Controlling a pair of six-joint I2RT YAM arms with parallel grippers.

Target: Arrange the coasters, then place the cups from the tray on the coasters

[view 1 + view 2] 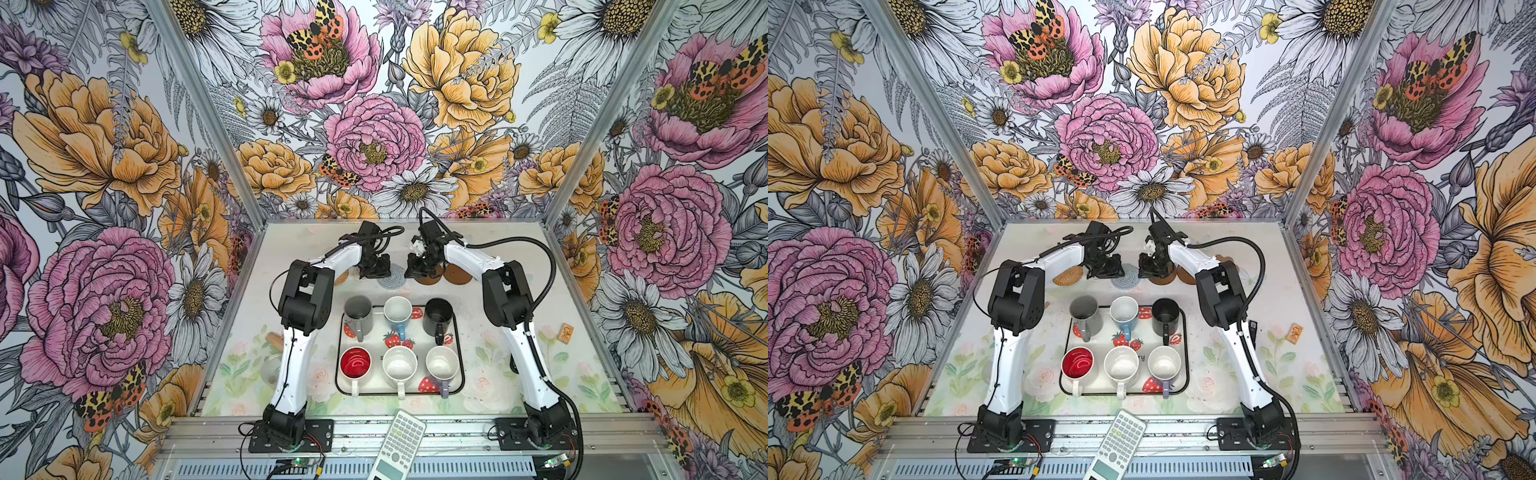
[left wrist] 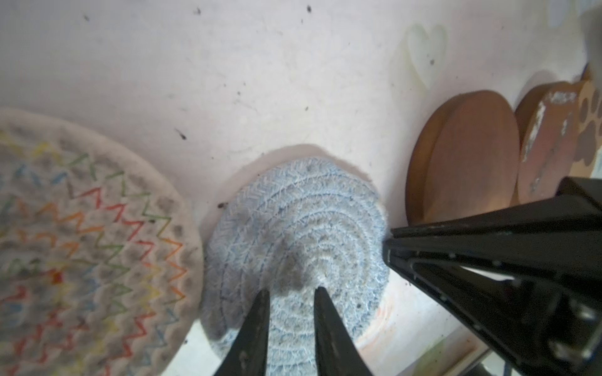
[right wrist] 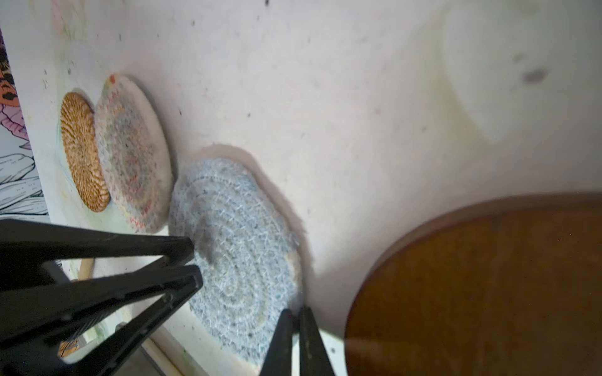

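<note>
The coasters lie in a row at the back of the table: tan rattan (image 3: 83,153), whitish crochet (image 2: 81,244), blue-grey crochet (image 1: 392,277) (image 2: 293,228), brown discs (image 2: 472,153) (image 1: 457,275) and a paw one (image 2: 591,130). My left gripper (image 2: 292,291) stands narrowly open, its tips on the blue-grey coaster. My right gripper (image 3: 295,311) is shut on that coaster's rim, on the side towards the brown disc (image 3: 488,293). Six cups stand on the strawberry tray (image 1: 337,374): grey (image 1: 358,309), light blue (image 1: 397,309), black (image 1: 438,311), red-inside (image 1: 355,362), speckled (image 1: 400,363), lavender (image 1: 442,362).
A calculator (image 1: 401,440) lies on the front rail. A small orange card (image 1: 565,332) sits at the right of the table. A clear glass jar (image 1: 272,368) and a wooden piece (image 1: 274,338) are beside the left arm. Floral walls close three sides.
</note>
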